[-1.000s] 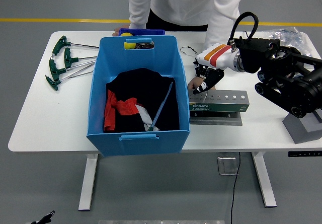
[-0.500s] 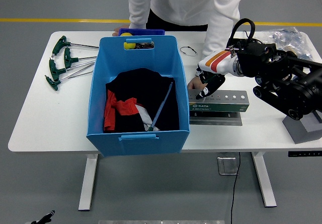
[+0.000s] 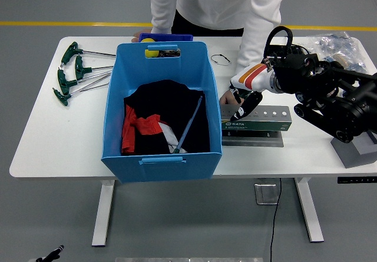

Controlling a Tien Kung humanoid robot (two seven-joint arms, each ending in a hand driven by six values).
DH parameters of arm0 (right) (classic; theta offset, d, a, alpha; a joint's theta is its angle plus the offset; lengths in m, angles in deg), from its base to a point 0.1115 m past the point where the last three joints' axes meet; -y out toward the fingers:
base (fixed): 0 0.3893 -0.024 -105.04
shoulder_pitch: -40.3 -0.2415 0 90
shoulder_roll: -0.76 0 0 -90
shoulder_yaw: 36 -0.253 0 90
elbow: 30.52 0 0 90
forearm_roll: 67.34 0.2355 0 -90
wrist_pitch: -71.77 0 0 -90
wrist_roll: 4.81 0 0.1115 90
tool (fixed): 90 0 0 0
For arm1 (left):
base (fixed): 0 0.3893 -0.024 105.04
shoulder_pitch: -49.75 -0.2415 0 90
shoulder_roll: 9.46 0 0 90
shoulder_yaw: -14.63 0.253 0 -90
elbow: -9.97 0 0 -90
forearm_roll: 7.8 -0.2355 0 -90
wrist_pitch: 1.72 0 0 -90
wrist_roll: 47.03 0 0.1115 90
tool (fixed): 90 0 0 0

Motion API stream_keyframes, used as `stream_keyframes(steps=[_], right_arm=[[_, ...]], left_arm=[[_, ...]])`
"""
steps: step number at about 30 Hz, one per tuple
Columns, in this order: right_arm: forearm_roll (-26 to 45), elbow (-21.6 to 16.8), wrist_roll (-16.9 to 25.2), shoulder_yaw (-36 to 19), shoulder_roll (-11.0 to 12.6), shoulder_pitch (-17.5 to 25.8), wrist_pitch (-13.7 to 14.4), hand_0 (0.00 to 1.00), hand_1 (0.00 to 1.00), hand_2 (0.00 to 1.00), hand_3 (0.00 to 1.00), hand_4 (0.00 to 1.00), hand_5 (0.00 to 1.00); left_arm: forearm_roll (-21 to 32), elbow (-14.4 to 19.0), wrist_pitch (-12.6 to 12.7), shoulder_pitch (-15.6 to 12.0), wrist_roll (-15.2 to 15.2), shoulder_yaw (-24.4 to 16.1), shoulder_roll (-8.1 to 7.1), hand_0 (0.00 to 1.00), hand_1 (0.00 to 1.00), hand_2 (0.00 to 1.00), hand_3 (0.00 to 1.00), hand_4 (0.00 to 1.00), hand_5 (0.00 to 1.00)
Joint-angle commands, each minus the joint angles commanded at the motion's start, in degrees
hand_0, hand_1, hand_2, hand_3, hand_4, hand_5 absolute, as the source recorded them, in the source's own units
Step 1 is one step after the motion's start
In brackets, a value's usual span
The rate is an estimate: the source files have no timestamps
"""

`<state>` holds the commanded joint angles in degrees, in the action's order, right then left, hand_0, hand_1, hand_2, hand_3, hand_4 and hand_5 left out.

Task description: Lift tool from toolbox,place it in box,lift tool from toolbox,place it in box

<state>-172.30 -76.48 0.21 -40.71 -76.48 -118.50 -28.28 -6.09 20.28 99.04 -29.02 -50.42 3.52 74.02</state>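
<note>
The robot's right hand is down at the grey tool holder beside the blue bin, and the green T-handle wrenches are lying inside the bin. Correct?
Not quite. In the head view the right hand is indeed at the grey tool holder beside the blue bin, but the green T-handle wrenches lie on the white table to the left of the bin, not in it.

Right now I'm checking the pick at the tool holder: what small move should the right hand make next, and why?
Probably ease the right hand a little lower onto the left end of the grey tool holder and close on a tool there. Its fingers hang just over that end, and I can't see a tool in them. A person's hand rests right beside it, so go slowly.
</note>
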Motion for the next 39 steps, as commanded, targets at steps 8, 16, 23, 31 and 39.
stream_keyframes(steps=[8,16,23,31,39], right_arm=[[-1.1,0.1,0.1,0.8,0.0,-0.4,-0.2,0.749,0.455,0.505,0.441,0.998,0.683],[-1.6,0.4,0.2,1.3,-0.1,-0.2,-0.4,0.738,0.409,0.448,0.405,0.998,0.684],[-2.1,0.5,0.3,1.4,-0.1,0.0,-0.6,0.726,0.369,0.398,0.383,0.998,0.689],[-2.7,0.6,0.5,1.6,-0.1,0.1,-0.5,0.708,0.327,0.348,0.355,0.998,0.692],[-2.8,0.2,0.5,1.8,-0.2,0.2,-0.1,0.589,0.271,0.288,0.298,0.998,0.699]], left_arm=[[3.8,0.0,-0.1,0.3,-0.7,3.8,-0.06,0.919,0.943,0.915,0.639,0.765,0.550],[4.9,0.0,-0.2,0.2,-0.9,4.9,-0.08,0.918,0.944,0.915,0.636,0.764,0.550],[4.5,0.0,-0.2,0.1,-0.8,4.7,-0.08,0.919,0.944,0.914,0.636,0.764,0.550],[3.9,0.0,-0.2,-0.1,-0.7,4.3,-0.09,0.918,0.944,0.914,0.635,0.764,0.550],[3.8,0.1,-0.2,-0.2,-0.7,4.3,-0.13,0.918,0.943,0.914,0.635,0.763,0.550]])
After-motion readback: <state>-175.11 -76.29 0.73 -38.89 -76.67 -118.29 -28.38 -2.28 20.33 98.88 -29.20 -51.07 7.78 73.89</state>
